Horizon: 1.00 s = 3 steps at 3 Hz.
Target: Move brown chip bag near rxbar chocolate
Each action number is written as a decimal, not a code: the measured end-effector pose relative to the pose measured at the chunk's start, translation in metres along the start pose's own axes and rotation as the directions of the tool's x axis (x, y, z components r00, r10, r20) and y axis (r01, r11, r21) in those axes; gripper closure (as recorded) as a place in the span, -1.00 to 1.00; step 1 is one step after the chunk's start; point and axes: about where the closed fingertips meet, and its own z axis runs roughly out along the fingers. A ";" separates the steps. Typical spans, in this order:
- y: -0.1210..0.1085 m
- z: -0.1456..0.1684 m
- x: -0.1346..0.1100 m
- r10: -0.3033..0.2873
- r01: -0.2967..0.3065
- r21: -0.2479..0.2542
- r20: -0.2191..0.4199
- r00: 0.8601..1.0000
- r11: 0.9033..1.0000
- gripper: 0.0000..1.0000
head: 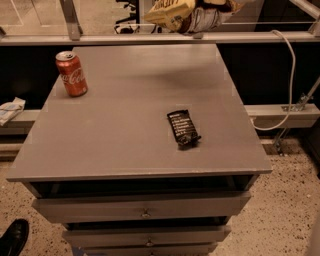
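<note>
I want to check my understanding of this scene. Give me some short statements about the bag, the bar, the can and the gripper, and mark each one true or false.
1. The brown chip bag lies flat on the table. False: it is up in the air at the picture's top edge, over the table's far side.
2. The rxbar chocolate lies on the table's right half. True.
3. The red soda can is tipped over. False: it stands upright near the far left corner.
4. The gripper is at the top edge, by the bag's right end. True.
5. The bag touches the bar. False: they are well apart.
</note>
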 end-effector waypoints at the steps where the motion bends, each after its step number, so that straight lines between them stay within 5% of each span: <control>1: 0.046 -0.035 -0.011 0.133 -0.133 -0.001 0.040 0.990 0.991 1.00; 2: 0.113 -0.008 0.033 0.189 -0.191 -0.094 -0.028 0.982 0.977 1.00; 3: 0.150 0.010 0.073 0.188 -0.202 -0.147 -0.107 0.976 0.968 1.00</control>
